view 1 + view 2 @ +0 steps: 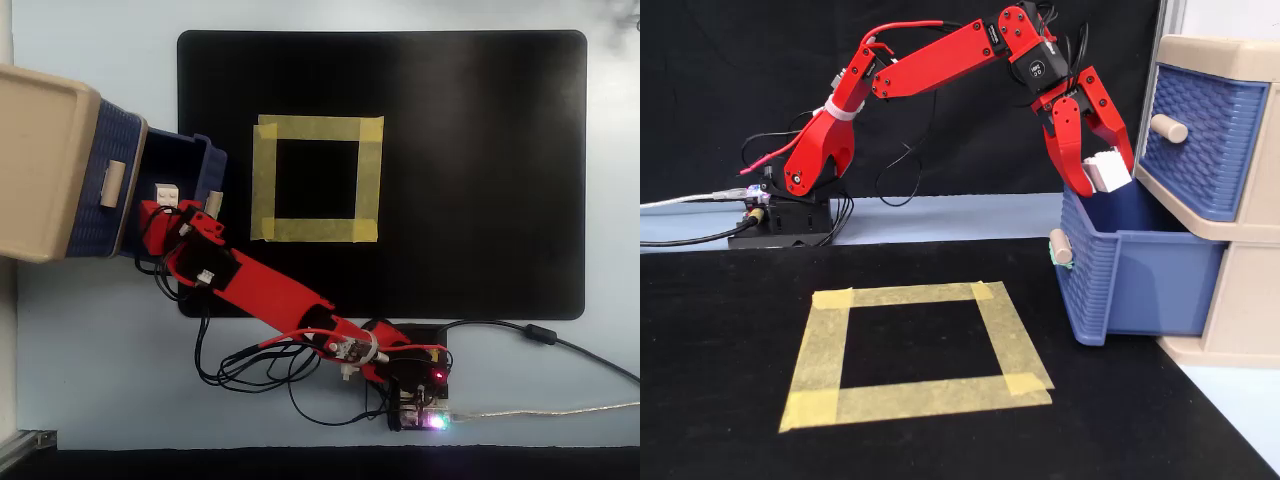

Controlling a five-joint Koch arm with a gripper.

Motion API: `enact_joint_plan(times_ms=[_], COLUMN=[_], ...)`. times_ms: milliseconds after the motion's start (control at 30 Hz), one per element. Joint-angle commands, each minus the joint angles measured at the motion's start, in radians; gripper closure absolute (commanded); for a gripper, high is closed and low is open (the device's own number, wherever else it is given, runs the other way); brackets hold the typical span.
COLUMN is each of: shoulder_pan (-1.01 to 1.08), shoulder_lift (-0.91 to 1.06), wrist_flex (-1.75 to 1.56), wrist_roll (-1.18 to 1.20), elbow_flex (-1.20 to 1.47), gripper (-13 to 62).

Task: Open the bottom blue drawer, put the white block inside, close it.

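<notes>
The bottom blue drawer (1145,280) stands pulled out of the beige-topped cabinet (1225,58), with its beige handle (1061,247) facing the mat. It also shows open in the overhead view (200,150). My red gripper (1102,176) hangs over the open drawer, shut on the white block (1108,170), which sits just above the drawer's rim. In the overhead view the white block (166,191) lies over the drawer's inside, at the tip of the gripper (165,204). The upper blue drawer (1200,130) is closed.
A square of yellow tape (915,350) lies on the black mat (720,400) in front of the cabinet. The arm's base (780,215) and its cables (250,365) are at the mat's edge, away from the cabinet.
</notes>
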Motion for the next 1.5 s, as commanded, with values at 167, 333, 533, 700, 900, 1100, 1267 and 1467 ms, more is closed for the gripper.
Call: enact_joint_plan(times_ms=[167, 333, 533, 700, 900, 1100, 1267, 1467], shoulder_pan=[-0.008, 0.025, 0.115, 0.114, 0.055, 0.014, 0.008, 0.101], shoulder_lift=[0.051, 0.247, 0.238, -0.017, -0.170, -0.374, -0.380, -0.014], wrist_flex=[0.005, 0.087, 0.512, 0.354, 0.147, -0.156, -0.175, 0.365], wrist_roll=[-0.031, -0.029, 0.115, 0.132, 0.063, -0.104, -0.120, -0.097], elbow_flex=[-0.052, -0.057, 0.032, -0.005, -0.219, -0.374, -0.377, -0.387], gripper=[15.6, 15.7, 15.7, 15.6, 15.6, 15.3, 15.2, 15.3])
